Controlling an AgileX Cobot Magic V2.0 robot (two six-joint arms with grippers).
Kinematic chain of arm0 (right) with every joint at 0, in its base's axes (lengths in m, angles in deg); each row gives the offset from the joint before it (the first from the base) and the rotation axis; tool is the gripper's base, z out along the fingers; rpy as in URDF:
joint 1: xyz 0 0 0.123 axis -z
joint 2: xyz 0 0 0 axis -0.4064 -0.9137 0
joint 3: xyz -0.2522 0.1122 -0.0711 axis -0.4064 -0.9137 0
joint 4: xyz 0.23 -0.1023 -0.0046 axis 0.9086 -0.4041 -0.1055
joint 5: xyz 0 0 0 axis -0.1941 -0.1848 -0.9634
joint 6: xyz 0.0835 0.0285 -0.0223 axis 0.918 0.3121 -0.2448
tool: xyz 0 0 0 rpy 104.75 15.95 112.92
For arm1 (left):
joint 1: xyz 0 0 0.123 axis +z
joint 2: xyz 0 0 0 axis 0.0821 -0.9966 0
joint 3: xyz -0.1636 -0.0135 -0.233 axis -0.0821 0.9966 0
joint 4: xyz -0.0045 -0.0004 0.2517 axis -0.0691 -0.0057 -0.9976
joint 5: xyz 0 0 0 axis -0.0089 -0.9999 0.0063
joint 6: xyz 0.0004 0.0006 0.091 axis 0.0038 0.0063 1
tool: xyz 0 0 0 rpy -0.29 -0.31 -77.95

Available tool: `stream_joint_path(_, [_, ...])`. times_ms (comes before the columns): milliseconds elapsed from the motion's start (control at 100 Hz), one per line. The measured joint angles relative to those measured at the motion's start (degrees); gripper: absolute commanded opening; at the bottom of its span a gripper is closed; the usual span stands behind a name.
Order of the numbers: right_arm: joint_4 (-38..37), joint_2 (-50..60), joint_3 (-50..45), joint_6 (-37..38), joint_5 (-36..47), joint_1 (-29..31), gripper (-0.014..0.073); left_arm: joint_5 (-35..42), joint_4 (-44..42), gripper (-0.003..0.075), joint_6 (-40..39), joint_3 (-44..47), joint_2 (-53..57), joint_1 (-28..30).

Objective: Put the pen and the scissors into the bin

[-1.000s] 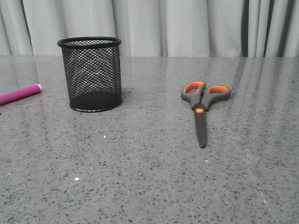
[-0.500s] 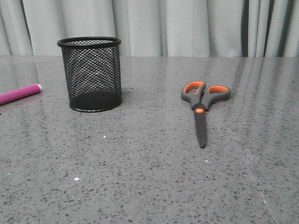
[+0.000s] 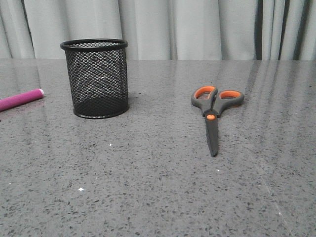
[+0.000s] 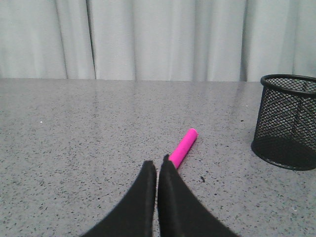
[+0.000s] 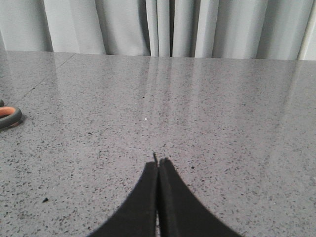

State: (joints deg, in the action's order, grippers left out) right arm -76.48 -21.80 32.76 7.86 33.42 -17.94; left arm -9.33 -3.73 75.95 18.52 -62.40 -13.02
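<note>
A: What do we see from the front?

B: We see a black wire-mesh cylindrical bin standing upright on a grey speckled stone table, left of centre. A slim magenta-pink pen with a white tip lies flat near the table's left edge, well apart from the bin and partly cut off by the frame. To the right lie the scissors with dark grey handles lined in orange, blades closed and pointing toward the camera, handles toward the pale grey curtain. The bin looks empty through its mesh. No arm appears in this view.

A: And the two end effectors?

B: In the left wrist view, we find the left gripper with its black fingers pressed together, holding nothing; the pen lies on the table just beyond the tips, and the bin stands off to one side. In the right wrist view, the right gripper likewise has its fingers closed together on nothing, over bare table, with one scissor handle at the frame's edge.
</note>
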Motion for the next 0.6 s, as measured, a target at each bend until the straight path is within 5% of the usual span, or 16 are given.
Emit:
stream_joint_path(400, [4.97,0.0,0.0,0.1,1.17,0.0,-0.0068,0.0,0.25,-0.0022,0.0,0.0,0.0,0.0])
stream_joint_path(600, [12.69,0.0,0.0,0.1,1.94,0.0,-0.0068,0.11,10.13,-0.0022,0.0,0.0,0.0,0.0])
